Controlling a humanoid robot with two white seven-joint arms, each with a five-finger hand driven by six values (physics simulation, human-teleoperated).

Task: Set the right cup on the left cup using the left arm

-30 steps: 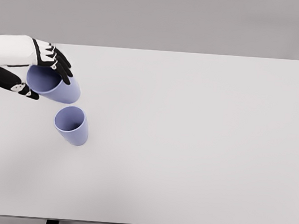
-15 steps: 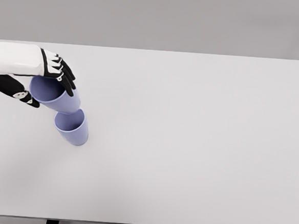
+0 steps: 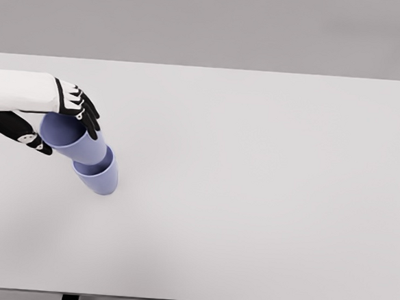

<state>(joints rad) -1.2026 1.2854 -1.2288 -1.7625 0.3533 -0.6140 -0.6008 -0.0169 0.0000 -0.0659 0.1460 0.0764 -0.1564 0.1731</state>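
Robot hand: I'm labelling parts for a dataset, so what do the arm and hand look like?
One arm shows, from the left: a smooth white forearm shell. The left robot hand has black fingers with small white patches at the knuckles. No cables visible.

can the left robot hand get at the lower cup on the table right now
Probably not directly. The left robot hand is shut on the held cup, whose base sits in the lower cup's mouth, blocking it from above. Its outer wall stays exposed.
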